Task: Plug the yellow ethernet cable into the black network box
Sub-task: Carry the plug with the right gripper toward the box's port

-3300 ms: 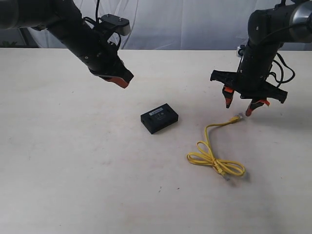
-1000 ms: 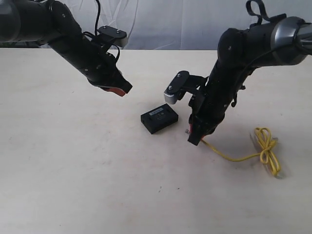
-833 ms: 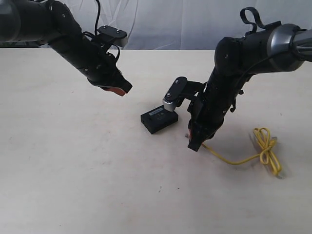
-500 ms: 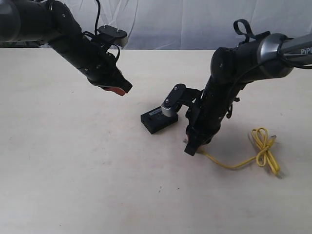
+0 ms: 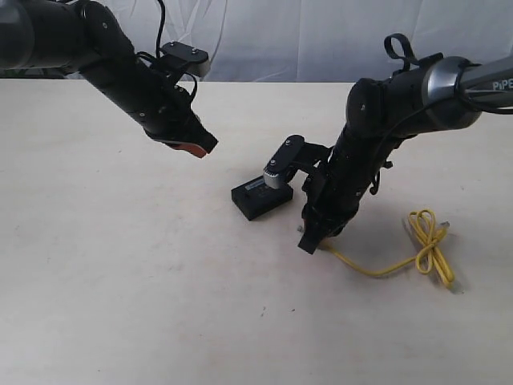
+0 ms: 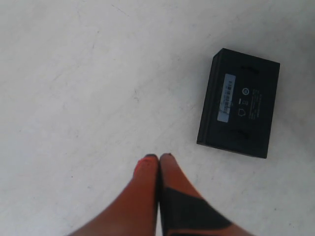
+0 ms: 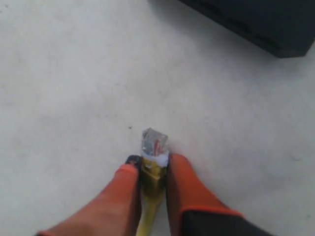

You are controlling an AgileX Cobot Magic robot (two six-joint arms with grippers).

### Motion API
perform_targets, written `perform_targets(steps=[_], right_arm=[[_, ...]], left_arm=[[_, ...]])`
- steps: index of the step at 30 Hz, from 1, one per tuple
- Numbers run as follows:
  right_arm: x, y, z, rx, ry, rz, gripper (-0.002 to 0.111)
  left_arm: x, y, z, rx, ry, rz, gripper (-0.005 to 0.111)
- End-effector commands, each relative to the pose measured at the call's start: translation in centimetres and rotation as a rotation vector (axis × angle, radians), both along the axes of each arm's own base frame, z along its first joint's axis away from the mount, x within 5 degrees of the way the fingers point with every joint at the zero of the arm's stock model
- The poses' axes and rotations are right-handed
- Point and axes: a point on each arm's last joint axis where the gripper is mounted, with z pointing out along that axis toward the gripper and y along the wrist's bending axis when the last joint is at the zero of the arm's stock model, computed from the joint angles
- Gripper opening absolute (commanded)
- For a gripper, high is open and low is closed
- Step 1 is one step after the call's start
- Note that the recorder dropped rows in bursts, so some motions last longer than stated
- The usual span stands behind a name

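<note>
The right fingers (image 7: 184, 191), tipped in orange, are clamped on the yellow cable (image 5: 377, 269) just behind its clear plug (image 7: 154, 142). The plug sticks out a little past the fingertips. It points about level across the pale counter (image 5: 120, 265) and sits very low over it; whether it touches the surface cannot be told. The plug is near the black box (image 5: 260, 195) but apart from it, with a strip of bare counter between the plug and the box's nearer side.

The right arm (image 5: 377, 120), dark and bulky, bends steeply down to this spot from the far right part of the counter.

From the fingers the cable trails along the counter toward the right edge. There it gathers into a loose knotted loop (image 5: 429, 245) lying flat.

The box lies flat near the middle of the counter, with a pale label strip (image 6: 227, 97) and small markings on its top.

The left fingers (image 6: 145, 187), also orange, are pressed together with nothing between them. They hang in the air above the counter, on the side of the box toward the far left corner and clear of it, pointing down in its direction. The left arm (image 5: 104, 56) reaches in from that far left corner.
</note>
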Motion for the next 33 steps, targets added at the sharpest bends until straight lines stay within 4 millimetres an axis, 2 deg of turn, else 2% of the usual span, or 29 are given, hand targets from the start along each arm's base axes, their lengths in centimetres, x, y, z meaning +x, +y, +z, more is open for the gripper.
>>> perform_targets(steps=[1,2,4,8,12,14,19,24,28,33], right_arm=[[-0.2,0.0,0.0,-0.007,0.010,0.013,0.038],[-0.2,0.0,0.2,-0.006,0.004,0.012,0.047],[-0.2,0.0,0.4,-0.002,0.001,0.003,0.055],[-0.3,-0.1,2.3,0.019,-0.039,-0.009,0.055],[-0.4,-0.7,4.5,0.012,-0.064,-0.110,0.055],[-0.5,-1.2,4.7,-0.009,-0.038,-0.142,0.053],[-1.1,-1.3,3.7,-0.031,0.018,-0.136,0.043],[-1.2,-0.9,2.1,-0.007,0.005,-0.163,0.043],[-1.6,0.0,1.5,-0.007,0.005,-0.077,0.043],[-1.4,-0.1,0.5,-0.041,-0.002,-0.047,0.043]], left_arm=[[-0.1,0.0,0.2,-0.007,-0.004,0.003,0.000],[-0.1,0.0,0.2,-0.007,-0.004,0.003,0.000],[-0.1,0.0,0.2,-0.007,-0.004,0.003,0.000],[-0.1,0.0,0.2,-0.006,-0.005,0.002,0.000],[-0.1,0.0,0.2,-0.004,-0.003,0.001,0.000],[-0.1,0.0,0.2,-0.004,-0.002,0.000,0.000],[-0.1,0.0,0.2,-0.004,-0.002,0.000,0.000],[-0.2,0.0,0.2,-0.008,0.002,0.001,0.000],[-0.2,0.0,0.2,-0.008,0.002,0.001,0.000],[-0.2,0.0,0.2,-0.006,0.002,0.000,0.000]])
